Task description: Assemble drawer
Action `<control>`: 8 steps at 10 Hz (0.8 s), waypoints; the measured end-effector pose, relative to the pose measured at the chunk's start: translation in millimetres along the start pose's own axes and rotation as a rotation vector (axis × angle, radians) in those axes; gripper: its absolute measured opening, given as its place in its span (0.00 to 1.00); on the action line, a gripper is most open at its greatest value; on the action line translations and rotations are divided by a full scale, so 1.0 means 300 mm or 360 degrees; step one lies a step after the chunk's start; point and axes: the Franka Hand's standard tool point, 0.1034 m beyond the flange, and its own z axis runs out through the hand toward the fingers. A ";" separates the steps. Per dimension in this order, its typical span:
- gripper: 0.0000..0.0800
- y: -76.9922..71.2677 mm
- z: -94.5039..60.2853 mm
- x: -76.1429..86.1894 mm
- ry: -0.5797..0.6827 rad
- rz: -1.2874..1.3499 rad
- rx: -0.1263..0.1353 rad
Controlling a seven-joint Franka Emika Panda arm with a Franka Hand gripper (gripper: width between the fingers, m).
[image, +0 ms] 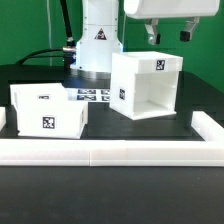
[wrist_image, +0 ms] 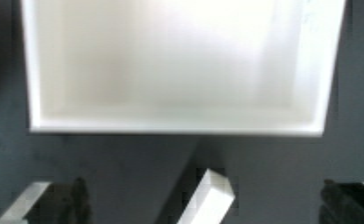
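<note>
White-cased and carried high, the two-finger gripper [image: 168,38] hangs with its fingers apart and nothing between them, so I read it as empty. Below it stands the tall white plastic open-fronted box [image: 145,85] of the drawer, upright on the black bench [image: 100,128]. Its opening faces the exterior camera and a black-and-white square tag sits near its upper edge. My wrist view looks down on the same box [wrist_image: 175,65], which fills most of the frame, though the picture is too soft to show more. Well apart from it, towards the exterior view's left, sits a shallow white plastic tray [image: 45,112] with its own tag. A second tray sits just behind it. The flat white marker board [image: 95,97] lies between tray and box, further back, and a long low white rail [image: 110,152] borders the front. Nothing is slotted in yet, so I judge the assembly barely begun, with the approach to the box in hand. My next move calls for a straight descent with one box wall between the fingers, closing gently so the box does not tip or skid.
</note>
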 end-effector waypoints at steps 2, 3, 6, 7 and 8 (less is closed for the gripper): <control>0.81 0.003 0.001 0.003 0.0001 0.0001 0.0001; 0.81 0.003 0.002 0.002 0.0000 0.0001 0.0001; 0.81 -0.057 0.045 -0.067 0.0006 0.0019 0.0007; 0.81 -0.081 0.061 -0.095 0.0000 0.0023 0.0012; 0.81 -0.109 0.080 -0.111 -0.0004 0.0040 0.0010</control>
